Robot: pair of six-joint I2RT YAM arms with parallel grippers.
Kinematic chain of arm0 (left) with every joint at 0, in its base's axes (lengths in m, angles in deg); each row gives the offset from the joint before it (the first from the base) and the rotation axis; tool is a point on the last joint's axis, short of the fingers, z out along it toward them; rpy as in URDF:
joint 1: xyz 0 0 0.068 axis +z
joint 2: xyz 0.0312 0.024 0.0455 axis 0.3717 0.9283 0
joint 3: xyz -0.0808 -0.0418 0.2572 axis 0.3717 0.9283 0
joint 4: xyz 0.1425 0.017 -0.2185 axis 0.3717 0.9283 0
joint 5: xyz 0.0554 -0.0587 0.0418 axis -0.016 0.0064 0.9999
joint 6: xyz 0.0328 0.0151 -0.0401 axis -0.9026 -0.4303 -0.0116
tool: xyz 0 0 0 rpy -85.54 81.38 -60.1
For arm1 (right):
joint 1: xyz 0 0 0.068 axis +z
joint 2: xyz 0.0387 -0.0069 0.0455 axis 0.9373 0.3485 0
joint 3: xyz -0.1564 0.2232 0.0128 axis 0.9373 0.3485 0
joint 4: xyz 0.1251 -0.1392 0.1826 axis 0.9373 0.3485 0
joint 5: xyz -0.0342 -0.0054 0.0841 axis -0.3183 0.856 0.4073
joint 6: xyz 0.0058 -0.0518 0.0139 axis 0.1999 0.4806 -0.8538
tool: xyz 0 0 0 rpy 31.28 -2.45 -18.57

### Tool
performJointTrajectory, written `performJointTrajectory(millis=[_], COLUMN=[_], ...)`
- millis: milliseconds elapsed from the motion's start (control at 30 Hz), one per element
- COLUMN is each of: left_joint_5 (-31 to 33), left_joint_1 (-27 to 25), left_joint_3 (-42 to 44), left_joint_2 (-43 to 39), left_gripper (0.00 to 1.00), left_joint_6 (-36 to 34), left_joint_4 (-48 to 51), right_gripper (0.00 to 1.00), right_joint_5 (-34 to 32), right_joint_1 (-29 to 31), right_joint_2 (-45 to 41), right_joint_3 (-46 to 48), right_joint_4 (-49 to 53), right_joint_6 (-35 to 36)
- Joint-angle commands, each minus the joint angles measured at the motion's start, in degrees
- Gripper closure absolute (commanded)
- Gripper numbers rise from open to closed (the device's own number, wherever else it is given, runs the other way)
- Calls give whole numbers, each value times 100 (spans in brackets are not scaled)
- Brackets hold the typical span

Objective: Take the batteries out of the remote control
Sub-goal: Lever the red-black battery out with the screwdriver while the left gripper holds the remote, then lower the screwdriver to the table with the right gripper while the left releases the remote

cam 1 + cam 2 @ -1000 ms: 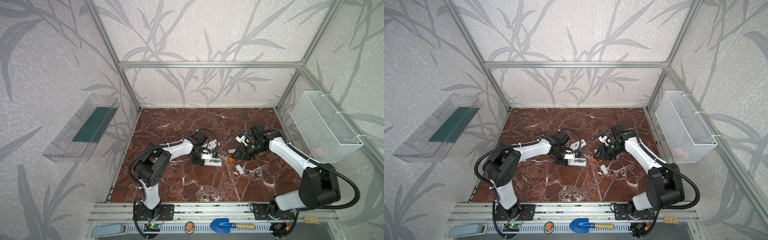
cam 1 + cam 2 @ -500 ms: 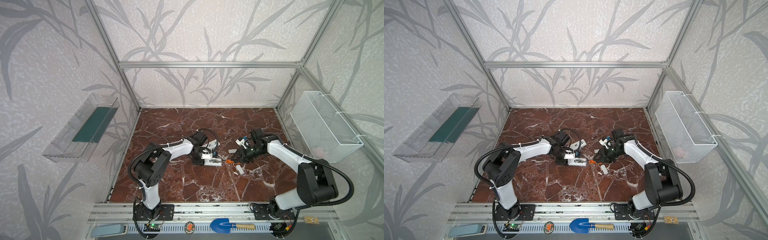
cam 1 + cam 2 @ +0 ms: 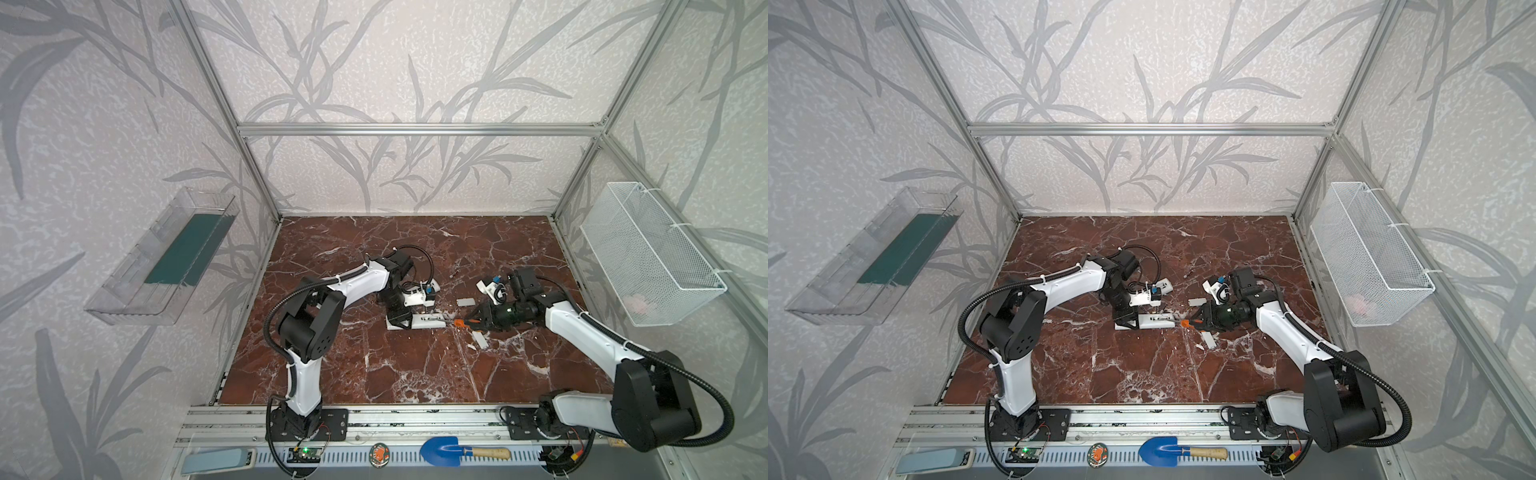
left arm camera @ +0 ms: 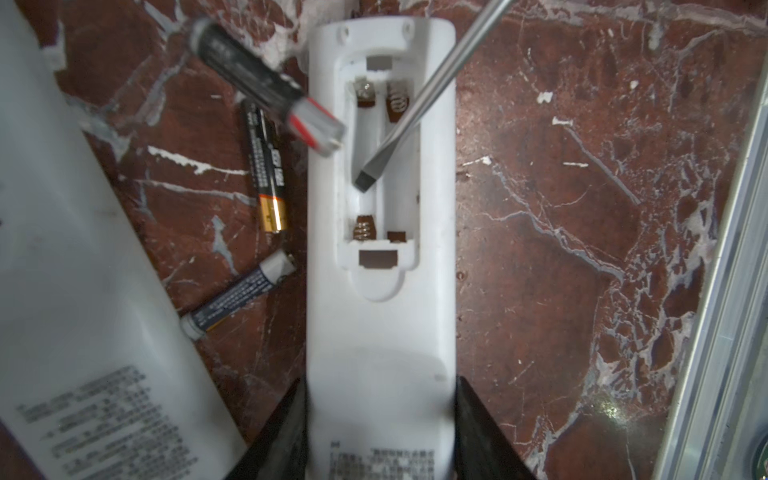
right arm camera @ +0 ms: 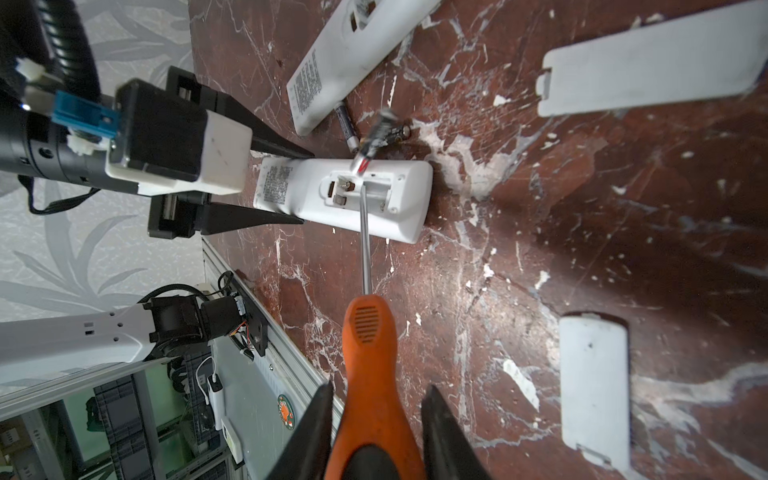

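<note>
The white remote control [image 4: 380,332] lies back up with its battery bay [image 4: 382,166] open and empty. My left gripper [image 4: 380,432] is shut on its lower end, also seen in both top views [image 3: 399,322] [image 3: 1129,322]. My right gripper [image 5: 376,432] is shut on an orange-handled screwdriver [image 5: 370,345], whose flat tip [image 4: 365,180] sits inside the bay. Of the batteries, a blurred one [image 4: 266,87] hangs tilted over the remote's edge. Two more batteries [image 4: 268,166] [image 4: 239,297] lie on the floor beside it.
A second white remote [image 4: 62,249] lies close alongside the batteries. Two loose covers [image 5: 648,66] [image 5: 592,378] lie on the marble floor near my right arm. A wire basket [image 3: 648,257] hangs on the right wall, a clear bin [image 3: 166,257] on the left.
My right arm has come lower and nearer, bringing the screwdriver to the remote's end. The left arm has shifted, and more of the remote now shows.
</note>
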Motion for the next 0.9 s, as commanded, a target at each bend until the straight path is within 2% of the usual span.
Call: performJointTrajectory(millis=[0,133,167,267,400,500,533,567,600,733,867], left_joint_5=[-773,-406,-270,87,310,371,386,390,414,417,444], left_joint_1=[-14,-14,-14,-17,-14,-19,-14,-16,-14,-16,3], left_joint_3=[-175,-166,-136,-134,-112,-87,-56,-26,9,79,192], left_joint_2=[73,163,159,152,57,-61,-101,-156,-199,-420,-778], left_gripper=[99,97,94,61,36,23,17,5,1,1,1], left_joint_6=[49,102,91,43,74,111,104,113,133,300,601], left_joint_4=[683,623,544,432,310,298,289,268,242,131,-112], right_gripper=[100,100,100,100,100,100,100,100,100,100,100], right_joint_5=[-561,-504,-468,-364,-166,-133,-195,-254,-347,-1507,-3125], right_joint_1=[-14,-14,-18,-23,-87,-220,-293,-392,-491,-672,-688], right_joint_2=[-70,-55,-50,-161,-351,-493,-533,-550,-568,-544,-419], right_joint_3=[22,-43,-77,-215,-447,-710,-790,-883,-962,-1280,-1330], right_joint_4=[97,195,231,271,152,209,281,352,435,704,487], right_joint_6=[81,161,171,115,-98,-131,-106,-53,4,298,355])
